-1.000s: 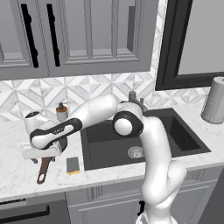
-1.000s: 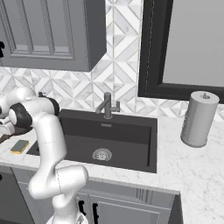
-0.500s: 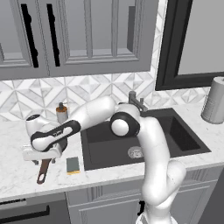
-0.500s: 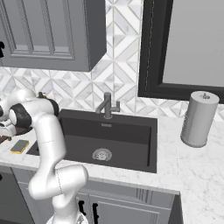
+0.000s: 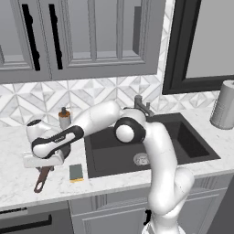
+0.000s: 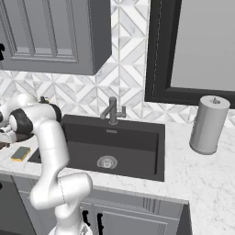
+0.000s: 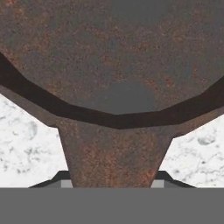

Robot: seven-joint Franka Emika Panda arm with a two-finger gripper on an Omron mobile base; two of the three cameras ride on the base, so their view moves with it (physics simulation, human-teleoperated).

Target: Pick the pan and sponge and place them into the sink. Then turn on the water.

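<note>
Fingers [image 7: 65, 181] pinch the pan [image 7: 113, 57] handle at its root, one tip each side, bowl dead ahead. Handle axis runs back toward the counter [image 5: 13, 183] edge. Rusty matte brown metal on veined white marble. Sponge [image 5: 76, 172] just right of it; sink [image 5: 192, 146] further right, so lift then carry right.

text: none legible | labels: none | brands: none | numbers: none | signs: none
</note>
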